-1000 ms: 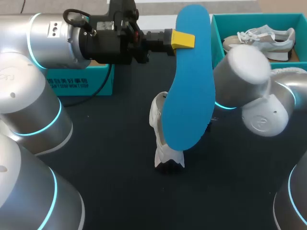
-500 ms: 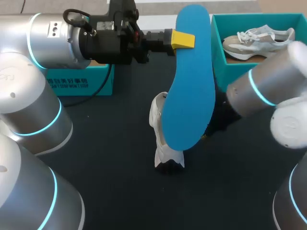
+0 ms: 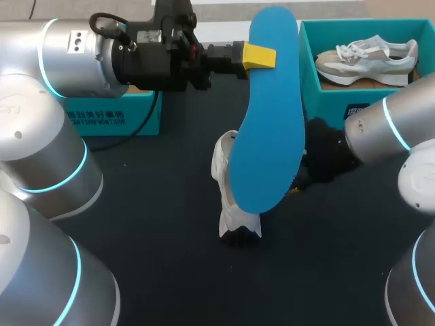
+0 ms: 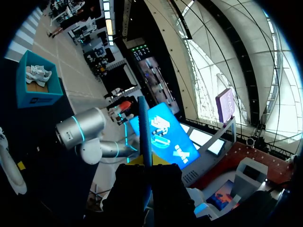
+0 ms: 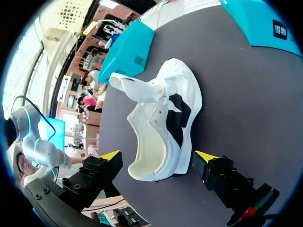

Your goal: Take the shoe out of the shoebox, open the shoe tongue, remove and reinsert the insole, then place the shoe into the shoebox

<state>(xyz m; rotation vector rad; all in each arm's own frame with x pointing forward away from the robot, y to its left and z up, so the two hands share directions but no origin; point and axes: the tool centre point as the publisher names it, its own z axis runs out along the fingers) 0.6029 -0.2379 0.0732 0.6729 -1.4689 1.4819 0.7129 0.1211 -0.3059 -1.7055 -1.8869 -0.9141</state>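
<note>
Shoe in both overhead and right-wrist views

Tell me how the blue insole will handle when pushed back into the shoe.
Gripped near one end by the left end effector, the blue insole runs straight, so it is probably light and fairly springy. Seen edge-on it is thin, so it would likely buckle if pushed endwise.

It looked like a robotics lab: a silver left arm and right arm with cyan light rings flanked a black table holding a teal cardboard shoebox.
</note>
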